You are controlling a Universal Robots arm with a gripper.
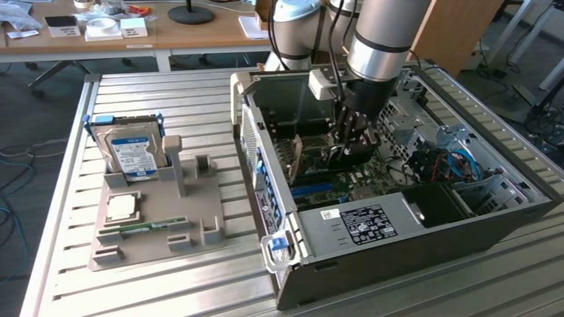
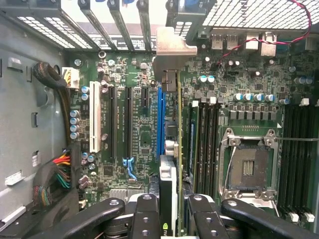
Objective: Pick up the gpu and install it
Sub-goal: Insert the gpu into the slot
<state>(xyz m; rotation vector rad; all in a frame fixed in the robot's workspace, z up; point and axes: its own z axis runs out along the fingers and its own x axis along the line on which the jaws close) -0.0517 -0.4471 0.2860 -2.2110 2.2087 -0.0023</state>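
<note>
The gpu [image 2: 173,169] shows edge-on in the wrist view, a thin dark card with its pale metal end bracket [image 2: 172,50] at the case's rear slots. My gripper [image 2: 170,211] is shut on it, one black finger [image 2: 146,215] on each side. The card stands upright just beside the long blue slot [image 2: 160,117] of the green motherboard [image 2: 141,144]; whether it sits in a slot I cannot tell. In the exterior view my gripper [image 1: 356,146] reaches down into the open computer case [image 1: 387,228], with the gpu [image 1: 321,157] low between its fingers.
Inside the case are black expansion slots [image 2: 128,119], an open CPU socket [image 2: 249,164], RAM slots [image 2: 204,144] and a cable bundle [image 2: 62,172]. On the slatted table, a beige holder [image 1: 158,228] carries a blue-labelled hard drive [image 1: 132,153], a CPU chip [image 1: 121,207] and a RAM stick [image 1: 145,228].
</note>
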